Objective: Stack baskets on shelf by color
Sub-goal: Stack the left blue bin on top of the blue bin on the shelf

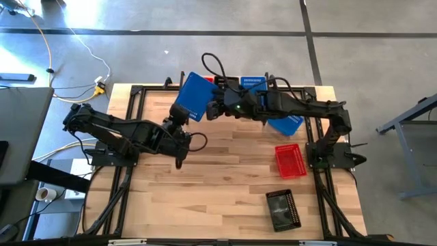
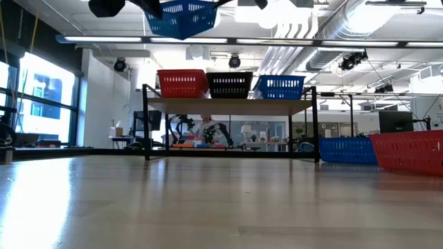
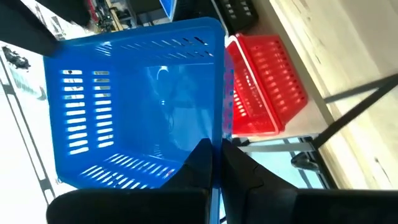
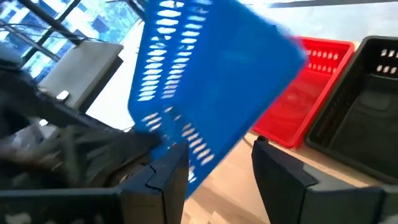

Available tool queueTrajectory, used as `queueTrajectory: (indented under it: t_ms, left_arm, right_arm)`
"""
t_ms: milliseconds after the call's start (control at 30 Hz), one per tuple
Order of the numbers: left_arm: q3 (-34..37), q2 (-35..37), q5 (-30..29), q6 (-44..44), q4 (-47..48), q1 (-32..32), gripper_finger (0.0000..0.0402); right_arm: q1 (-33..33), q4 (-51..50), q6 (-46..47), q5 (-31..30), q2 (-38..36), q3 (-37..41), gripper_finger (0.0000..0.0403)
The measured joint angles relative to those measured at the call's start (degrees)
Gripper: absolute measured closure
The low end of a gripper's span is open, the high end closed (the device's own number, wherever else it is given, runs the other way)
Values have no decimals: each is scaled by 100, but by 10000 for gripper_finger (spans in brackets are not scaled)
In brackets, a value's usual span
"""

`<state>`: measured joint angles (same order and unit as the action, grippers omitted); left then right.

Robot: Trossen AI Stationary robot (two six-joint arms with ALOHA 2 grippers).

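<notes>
With a red, a black and a blue basket on the shelf (image 2: 228, 105), the left gripper (image 1: 179, 116) clamps the airborne blue basket (image 1: 194, 96) at twelve o'clock, the right gripper (image 4: 214, 163) gaping beside it; table baskets remain.

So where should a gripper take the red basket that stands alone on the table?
Pinch the rim of one long wall, coming straight down from above: the red basket stands upright, open side up, with nothing touching its sides.
</notes>
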<state>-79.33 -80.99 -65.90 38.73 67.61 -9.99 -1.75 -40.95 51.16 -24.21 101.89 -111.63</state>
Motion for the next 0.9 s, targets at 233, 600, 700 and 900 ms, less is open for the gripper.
queueTrajectory:
  t_ms: [233,600,700,900]
  left_arm:
    - [0,0,-235,341,-375,-206,401]
    - [0,0,-187,294,-500,-210,392]
    - [0,0,-129,106,-522,-213,379]
    - [0,0,30,-123,-506,-204,342]
  right_arm:
    - [-205,139,36,63,74,0,243]
    - [-215,182,-9,63,130,-2,381]
    - [-212,223,-61,46,131,-3,394]
    - [-257,234,-94,81,130,-2,401]
